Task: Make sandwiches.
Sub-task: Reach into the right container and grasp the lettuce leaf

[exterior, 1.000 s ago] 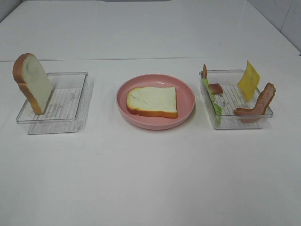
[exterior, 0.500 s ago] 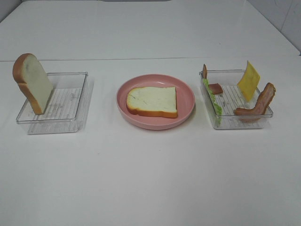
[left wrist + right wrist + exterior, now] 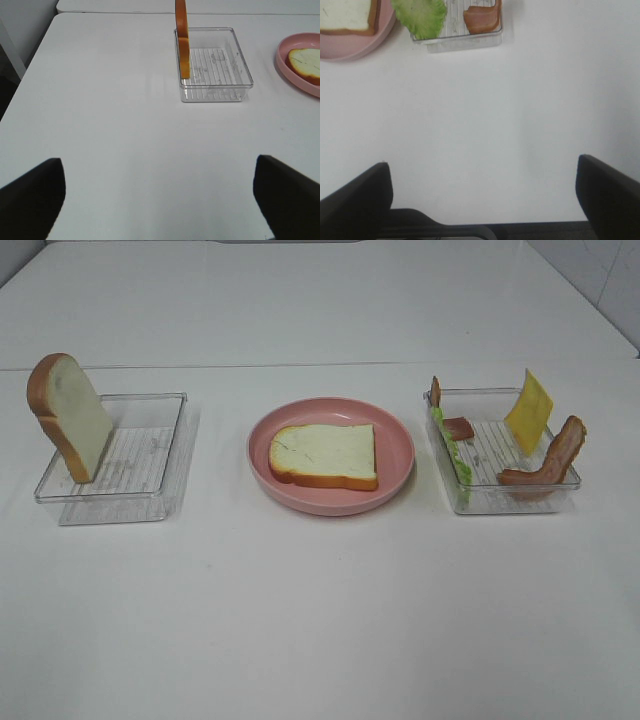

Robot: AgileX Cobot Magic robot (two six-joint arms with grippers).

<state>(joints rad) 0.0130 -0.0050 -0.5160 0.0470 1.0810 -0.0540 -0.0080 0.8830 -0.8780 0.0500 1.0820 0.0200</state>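
Note:
One white bread slice (image 3: 325, 455) with a tan crust lies flat on the pink plate (image 3: 400, 440) in the middle. A second slice (image 3: 68, 415) stands on edge in the left clear tray (image 3: 150, 455). The right clear tray (image 3: 500, 495) holds green lettuce (image 3: 452, 455), bacon strips (image 3: 548, 462) and a yellow cheese square (image 3: 528, 410). Neither arm shows in the exterior high view. My left gripper (image 3: 159, 161) is open over bare table, well short of the standing slice (image 3: 182, 40). My right gripper (image 3: 481, 161) is open and empty, short of the lettuce (image 3: 422, 17) and bacon (image 3: 481, 19).
The white table (image 3: 320, 620) stretches bare in front of the plate and trays. The table's near edge shows dark (image 3: 485, 231) behind my right gripper. Its left edge (image 3: 30, 65) drops off beside the left tray (image 3: 240, 85).

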